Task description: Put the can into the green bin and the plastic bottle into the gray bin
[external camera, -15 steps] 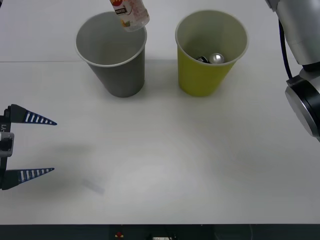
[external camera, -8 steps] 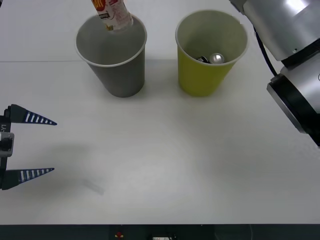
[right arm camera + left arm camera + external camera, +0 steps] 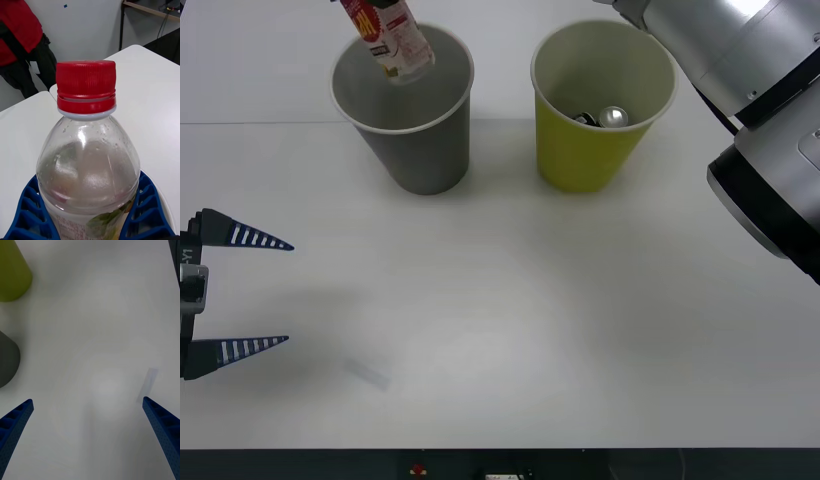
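Note:
The clear plastic bottle [image 3: 385,38] with its pinkish-red label hangs tilted over the far left part of the gray bin's [image 3: 420,150] mouth, bottom end down. In the right wrist view its red cap [image 3: 86,87] points away, and my right gripper [image 3: 90,183] is shut on the bottle [image 3: 88,165], one blue finger on each side. The can [image 3: 613,117] lies inside the green bin [image 3: 580,160], to the right of the gray bin. My left gripper [image 3: 265,292] is open, low over the table at the left edge, well short of both bins.
My right arm [image 3: 750,90] reaches in from the upper right, passing over the green bin's far side. A small clear strip [image 3: 367,374] lies flat on the white table [image 3: 530,300] near the left gripper. The left wrist view shows both bins' bases, green bin [image 3: 11,273] and gray bin [image 3: 6,360].
The right arm has carried the bottle leftward across the gray bin's mouth, and more of the arm now shows at the upper right. The left gripper has not moved.

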Robot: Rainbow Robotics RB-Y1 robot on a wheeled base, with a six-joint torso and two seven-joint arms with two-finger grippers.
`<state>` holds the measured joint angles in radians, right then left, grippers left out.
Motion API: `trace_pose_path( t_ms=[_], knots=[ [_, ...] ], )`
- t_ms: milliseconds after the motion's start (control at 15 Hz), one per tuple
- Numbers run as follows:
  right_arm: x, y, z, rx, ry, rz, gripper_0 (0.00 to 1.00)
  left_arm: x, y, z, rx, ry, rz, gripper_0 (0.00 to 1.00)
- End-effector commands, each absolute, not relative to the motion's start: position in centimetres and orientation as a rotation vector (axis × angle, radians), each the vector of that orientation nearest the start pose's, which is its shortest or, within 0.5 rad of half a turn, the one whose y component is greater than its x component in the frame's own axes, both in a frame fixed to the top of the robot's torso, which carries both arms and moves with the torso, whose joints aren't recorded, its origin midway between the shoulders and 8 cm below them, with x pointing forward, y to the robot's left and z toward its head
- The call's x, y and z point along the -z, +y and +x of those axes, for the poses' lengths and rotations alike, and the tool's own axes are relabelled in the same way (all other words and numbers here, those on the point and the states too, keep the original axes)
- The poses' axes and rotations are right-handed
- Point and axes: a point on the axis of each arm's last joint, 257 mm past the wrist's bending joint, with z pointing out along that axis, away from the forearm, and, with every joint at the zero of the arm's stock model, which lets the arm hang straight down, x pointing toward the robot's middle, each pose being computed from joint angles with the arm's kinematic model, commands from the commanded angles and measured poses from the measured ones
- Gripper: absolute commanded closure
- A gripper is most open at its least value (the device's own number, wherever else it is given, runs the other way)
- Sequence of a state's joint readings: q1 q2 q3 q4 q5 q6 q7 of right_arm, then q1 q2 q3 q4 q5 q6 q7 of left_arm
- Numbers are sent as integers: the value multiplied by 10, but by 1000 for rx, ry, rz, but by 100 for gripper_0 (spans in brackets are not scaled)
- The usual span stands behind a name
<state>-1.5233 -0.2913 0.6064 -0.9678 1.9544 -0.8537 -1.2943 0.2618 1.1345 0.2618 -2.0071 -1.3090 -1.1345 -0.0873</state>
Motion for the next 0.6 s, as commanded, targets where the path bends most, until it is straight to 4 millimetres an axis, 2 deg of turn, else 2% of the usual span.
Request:
trace_pose_path(
  t_ms=[67,133,600],
  knots=[
    [-81,168,592,-427,1661,-1102,22,167,286,341,118,1444,1762,0],
    [-82,167,593,-416,1652,-1108,0,167,286,341,118,1444,1762,0],
    [-84,166,594,-407,1640,-1111,0,167,286,341,118,1444,1762,0]
  ],
)
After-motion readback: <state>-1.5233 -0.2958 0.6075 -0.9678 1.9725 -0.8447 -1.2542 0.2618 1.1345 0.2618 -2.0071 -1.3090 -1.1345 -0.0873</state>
